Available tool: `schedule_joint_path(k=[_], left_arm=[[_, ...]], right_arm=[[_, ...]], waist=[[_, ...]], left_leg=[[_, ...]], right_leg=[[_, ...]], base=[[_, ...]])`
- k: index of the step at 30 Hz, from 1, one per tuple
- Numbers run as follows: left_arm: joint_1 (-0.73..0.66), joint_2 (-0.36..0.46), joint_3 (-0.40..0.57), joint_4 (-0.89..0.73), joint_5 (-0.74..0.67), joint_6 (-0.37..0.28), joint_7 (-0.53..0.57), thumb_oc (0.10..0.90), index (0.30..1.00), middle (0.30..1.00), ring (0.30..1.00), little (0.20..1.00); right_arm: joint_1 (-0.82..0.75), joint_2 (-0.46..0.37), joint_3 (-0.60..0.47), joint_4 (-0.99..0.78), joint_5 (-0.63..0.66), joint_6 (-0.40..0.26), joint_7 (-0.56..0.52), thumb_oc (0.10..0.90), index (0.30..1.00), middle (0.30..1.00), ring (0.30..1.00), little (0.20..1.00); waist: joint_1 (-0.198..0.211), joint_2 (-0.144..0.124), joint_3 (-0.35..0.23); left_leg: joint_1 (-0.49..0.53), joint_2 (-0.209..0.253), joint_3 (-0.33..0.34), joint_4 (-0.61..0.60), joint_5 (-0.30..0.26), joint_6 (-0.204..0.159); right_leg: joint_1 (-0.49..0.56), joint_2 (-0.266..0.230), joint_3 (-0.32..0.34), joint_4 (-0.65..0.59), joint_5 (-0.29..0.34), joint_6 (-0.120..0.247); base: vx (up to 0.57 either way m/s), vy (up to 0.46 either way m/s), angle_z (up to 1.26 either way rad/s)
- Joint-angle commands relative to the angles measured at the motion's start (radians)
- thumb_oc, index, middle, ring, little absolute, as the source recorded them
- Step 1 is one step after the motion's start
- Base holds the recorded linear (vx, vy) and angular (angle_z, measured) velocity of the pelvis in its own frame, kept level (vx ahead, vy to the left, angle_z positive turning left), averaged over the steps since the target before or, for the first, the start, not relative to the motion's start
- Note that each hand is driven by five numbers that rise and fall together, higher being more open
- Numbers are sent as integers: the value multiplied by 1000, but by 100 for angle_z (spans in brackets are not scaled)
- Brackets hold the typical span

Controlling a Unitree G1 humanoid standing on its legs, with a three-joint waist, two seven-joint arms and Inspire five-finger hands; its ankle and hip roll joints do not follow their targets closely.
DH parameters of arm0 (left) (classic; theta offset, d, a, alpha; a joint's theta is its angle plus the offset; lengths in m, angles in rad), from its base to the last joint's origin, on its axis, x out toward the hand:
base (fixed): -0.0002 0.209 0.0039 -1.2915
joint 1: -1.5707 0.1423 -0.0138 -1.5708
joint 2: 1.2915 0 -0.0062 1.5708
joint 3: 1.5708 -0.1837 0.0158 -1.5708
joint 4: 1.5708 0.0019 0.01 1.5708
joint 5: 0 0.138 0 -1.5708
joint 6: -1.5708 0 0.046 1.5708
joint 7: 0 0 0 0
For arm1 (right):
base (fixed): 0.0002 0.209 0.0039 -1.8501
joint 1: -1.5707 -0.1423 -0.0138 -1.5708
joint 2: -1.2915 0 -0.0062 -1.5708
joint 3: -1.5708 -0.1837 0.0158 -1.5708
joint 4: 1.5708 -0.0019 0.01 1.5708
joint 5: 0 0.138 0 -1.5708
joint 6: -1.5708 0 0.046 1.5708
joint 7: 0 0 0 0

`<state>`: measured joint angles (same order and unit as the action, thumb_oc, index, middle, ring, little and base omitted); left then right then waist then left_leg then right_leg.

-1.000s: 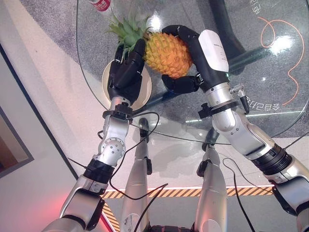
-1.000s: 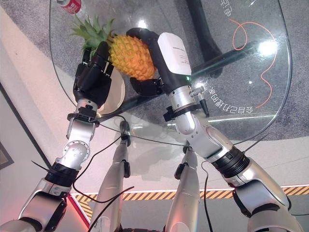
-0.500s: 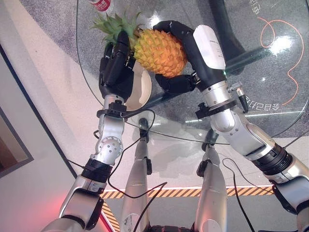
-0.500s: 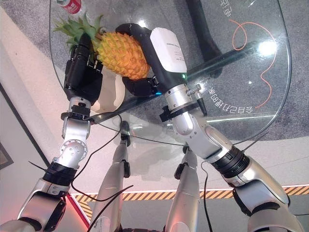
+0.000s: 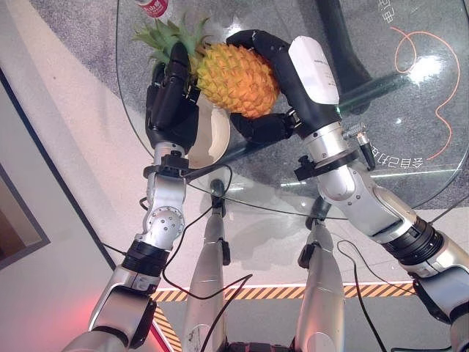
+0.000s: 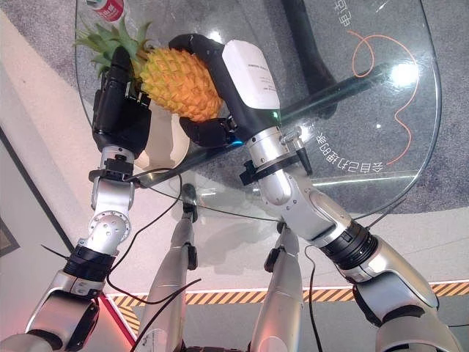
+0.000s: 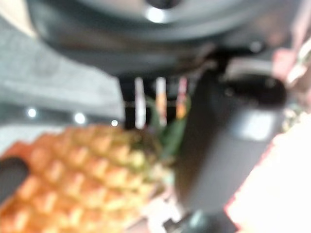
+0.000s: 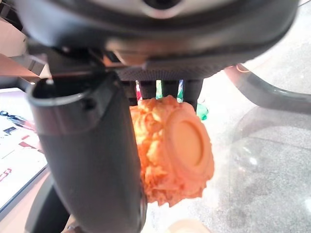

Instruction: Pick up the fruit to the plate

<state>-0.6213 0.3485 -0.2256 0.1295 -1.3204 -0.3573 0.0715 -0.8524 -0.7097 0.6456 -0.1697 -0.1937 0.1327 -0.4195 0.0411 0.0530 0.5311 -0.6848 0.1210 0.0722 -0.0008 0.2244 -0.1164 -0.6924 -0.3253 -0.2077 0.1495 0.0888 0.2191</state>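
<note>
Right robot hand [image 8: 92,160]: you see its dark bulk along the upper edge, with one thick dark digit running down beside the fruit.
Pineapple [image 8: 170,150]: orange and knobbly; you look onto its round flat base end. It sits right against the dark digit, touching it.
Leaf tip [image 8: 201,111]: a small green bit shows just past the fruit.
Counter [image 8: 262,160]: clear glass with bright reflections, under and beyond the fruit.
Counter leg [image 8: 262,90]: a dark curved bar seen through the glass.
Grip: the digit curls round the fruit's side.
</note>
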Motion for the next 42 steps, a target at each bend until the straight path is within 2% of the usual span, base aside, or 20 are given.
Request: schedule_joint_path(k=[1,12,20,26,32,42], left_arm=[[-124,5,-68,-182,69,-38,-96,100,300,300,300,200],[-117,-12,-36,-179,148,-106,-13,100,300,300,300,200],[-111,-12,0,-166,305,-181,129,100,300,300,300,200],[-111,-8,33,-167,397,-210,225,100,300,300,300,200],[-113,-20,63,-151,432,-242,304,100,300,300,300,200],[-118,-37,100,-139,460,-276,361,100,300,300,300,200]], right_arm=[[-162,-16,5,-137,-59,-74,-57,800,900,900,900,900],[-136,7,-31,-130,-72,-76,-77,800,900,900,900,900],[-125,12,-47,-127,-80,-79,-82,800,900,900,900,900],[-120,14,-63,-119,-82,-86,-84,800,900,900,900,900],[-119,29,-69,-108,-91,-96,-85,800,900,900,900,900],[-126,39,-71,-107,-96,-90,-83,800,900,900,900,900]], waist=[[2,-16,-11],[3,-20,-11],[6,-20,-11],[10,-21,-11],[12,-23,-11],[14,-25,-11]], left_leg=[[41,14,-1,14,-48,-22],[36,13,-6,19,-52,-21],[38,13,-8,14,-50,-23],[32,15,-12,14,-49,-25],[34,14,-13,15,-50,-27],[33,17,-13,13,-48,-29]], right_leg=[[24,-9,-34,-52,104,24],[20,-8,-32,-51,102,22],[20,-6,-33,-49,100,20],[17,-7,-35,-45,95,19],[19,-4,-35,-41,90,17],[17,-1,-35,-37,85,14]], base=[[0,0,0],[0,0,0],[0,0,0],[0,0,0],[0,0,0],[0,0,0]])
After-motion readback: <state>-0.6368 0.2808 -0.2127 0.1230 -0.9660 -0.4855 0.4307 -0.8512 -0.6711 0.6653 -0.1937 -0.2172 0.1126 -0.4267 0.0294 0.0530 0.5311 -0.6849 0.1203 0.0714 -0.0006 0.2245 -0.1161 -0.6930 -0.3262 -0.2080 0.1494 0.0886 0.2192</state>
